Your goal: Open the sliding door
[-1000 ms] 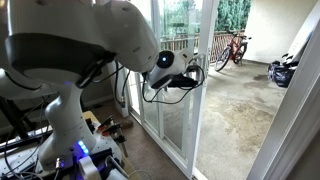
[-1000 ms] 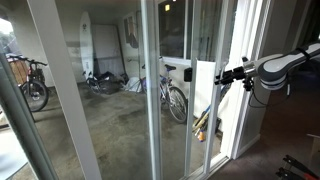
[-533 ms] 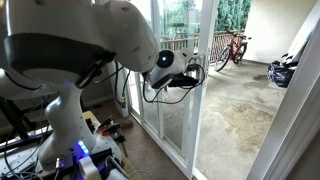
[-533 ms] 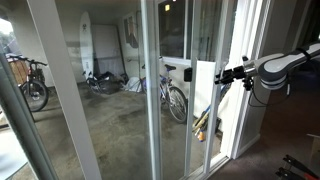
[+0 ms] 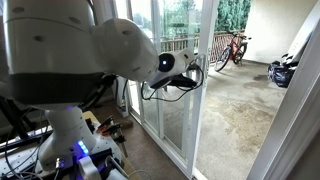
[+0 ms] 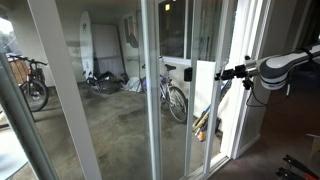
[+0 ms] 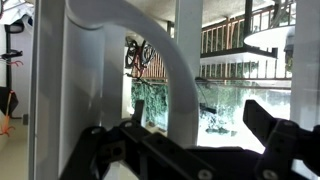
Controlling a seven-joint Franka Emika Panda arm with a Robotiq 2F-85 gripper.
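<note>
At the sliding door (image 5: 207, 100) upright, my gripper (image 7: 188, 125) level with its white loop handle (image 7: 150, 22), jaws spread either side of it

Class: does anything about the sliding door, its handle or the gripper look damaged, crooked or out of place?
Nothing stands out. The sliding door stands upright, its handle looks intact, and the gripper sits at it, jaws either side.
</note>
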